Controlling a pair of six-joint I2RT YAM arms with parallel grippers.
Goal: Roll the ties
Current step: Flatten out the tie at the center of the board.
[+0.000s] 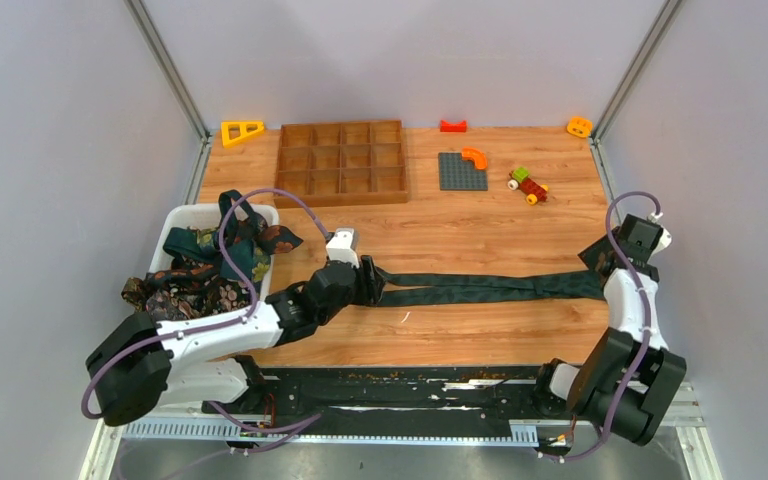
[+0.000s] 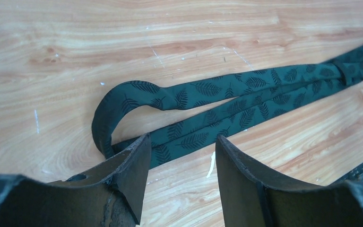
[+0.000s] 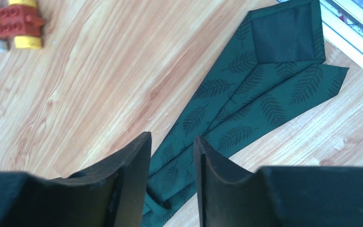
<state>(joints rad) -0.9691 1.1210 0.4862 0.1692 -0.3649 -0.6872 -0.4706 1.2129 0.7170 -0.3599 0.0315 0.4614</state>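
A dark green tie (image 1: pixel 490 287) with a leaf print lies folded double, stretched left to right across the wooden table. My left gripper (image 1: pixel 370 283) is open at its folded left end. In the left wrist view the fold curls up into a small loop (image 2: pixel 108 118) just ahead of the open gripper (image 2: pixel 182 142), and one fingertip (image 2: pixel 139 156) overlaps the lower strip. My right gripper (image 1: pixel 600 265) is open over the tie's wide end; in the right wrist view the gripper (image 3: pixel 172 142) straddles the tie (image 3: pixel 264 90), whose pointed tips lie near the table's right edge.
A white bin (image 1: pixel 185 213) at the left holds several tangled patterned ties (image 1: pixel 210 275). A wooden compartment tray (image 1: pixel 342 162) stands at the back. A grey baseplate (image 1: pixel 460 170), a toy car (image 1: pixel 528 185) and small coloured pieces lie at the back right. The car also shows in the right wrist view (image 3: pixel 14 23).
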